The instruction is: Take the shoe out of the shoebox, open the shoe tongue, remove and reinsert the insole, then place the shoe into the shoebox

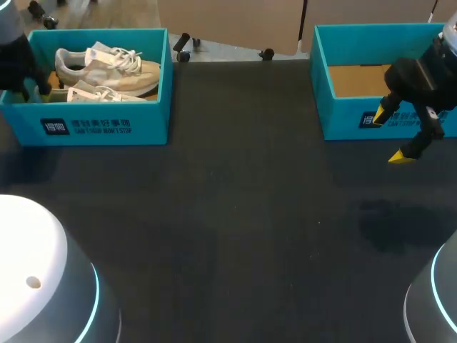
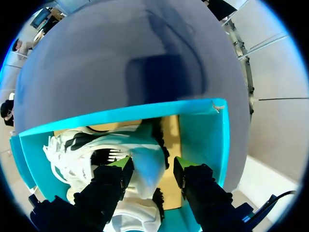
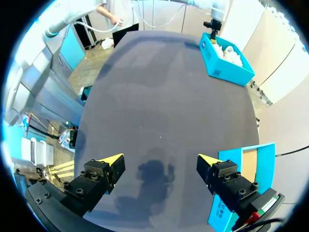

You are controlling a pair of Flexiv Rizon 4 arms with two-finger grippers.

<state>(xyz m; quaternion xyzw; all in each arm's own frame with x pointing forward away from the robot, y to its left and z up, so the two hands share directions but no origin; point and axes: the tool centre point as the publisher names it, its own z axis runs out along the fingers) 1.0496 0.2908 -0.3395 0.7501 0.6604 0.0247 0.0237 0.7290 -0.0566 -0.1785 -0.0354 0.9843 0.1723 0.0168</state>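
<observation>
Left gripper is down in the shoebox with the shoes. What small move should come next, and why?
Probably close the left gripper on the shoe. Its fingers stand open with one end of the shoe between them, and the shoe lies inside the shoebox, not yet taken out.

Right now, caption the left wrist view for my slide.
Open left gripper poised over the teal shoebox, one end of a white shoe between its fingers.
</observation>
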